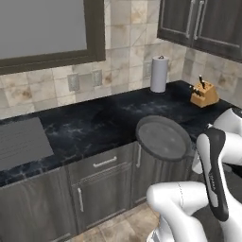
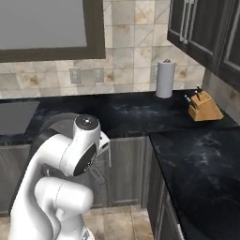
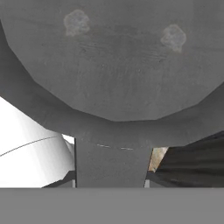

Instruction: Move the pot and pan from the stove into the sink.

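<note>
Dark marble counter (image 1: 99,118) runs ahead of you, and the pan (image 1: 163,137) hangs tilted off its front edge beside the arm, though you cannot tell how the jaws stand.

White arm (image 1: 215,175) folded low before the base, elbow raised

Pan (image 1: 163,137) handle hidden behind arm in left base view; pan (image 2: 58,123) mostly blocked by arm in right view. Sink (image 1: 21,142) cut by left edge. Hand view: pan (image 3: 118,57) crops top, fingertips seen at bottom.
</note>
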